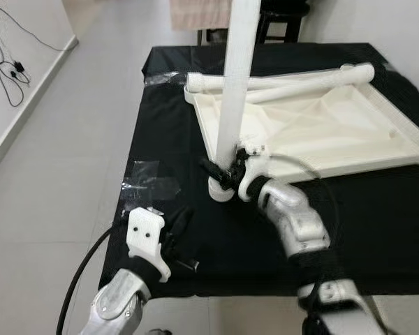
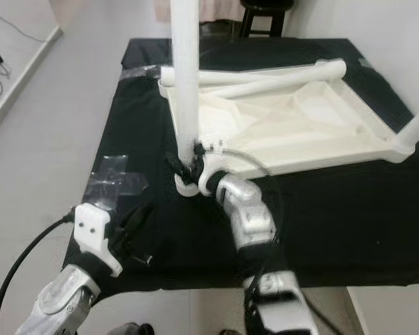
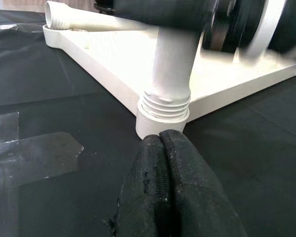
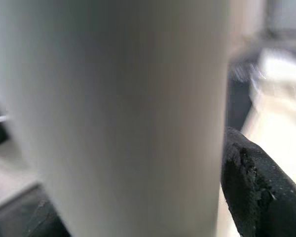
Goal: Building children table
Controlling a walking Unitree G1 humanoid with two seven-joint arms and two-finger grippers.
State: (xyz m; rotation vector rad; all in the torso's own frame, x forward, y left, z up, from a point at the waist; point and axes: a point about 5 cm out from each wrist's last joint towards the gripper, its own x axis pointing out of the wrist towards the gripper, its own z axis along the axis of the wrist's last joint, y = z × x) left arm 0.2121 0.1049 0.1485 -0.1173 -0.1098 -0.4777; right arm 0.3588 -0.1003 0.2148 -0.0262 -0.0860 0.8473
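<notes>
Upright, table leg [image 1: 236, 84] inside right gripper [image 1: 227, 169]

Bare black cloth [image 1: 164, 157] left of upright leg [image 1: 236, 84]

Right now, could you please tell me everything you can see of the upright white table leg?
The upright white table leg is a smooth, plastic-looking tube standing vertically in the corner socket of the upturned white tabletop on the black cloth. Its threaded end still shows above the socket. The right gripper clasps it low down; the left gripper, shut, sits close by.
</notes>
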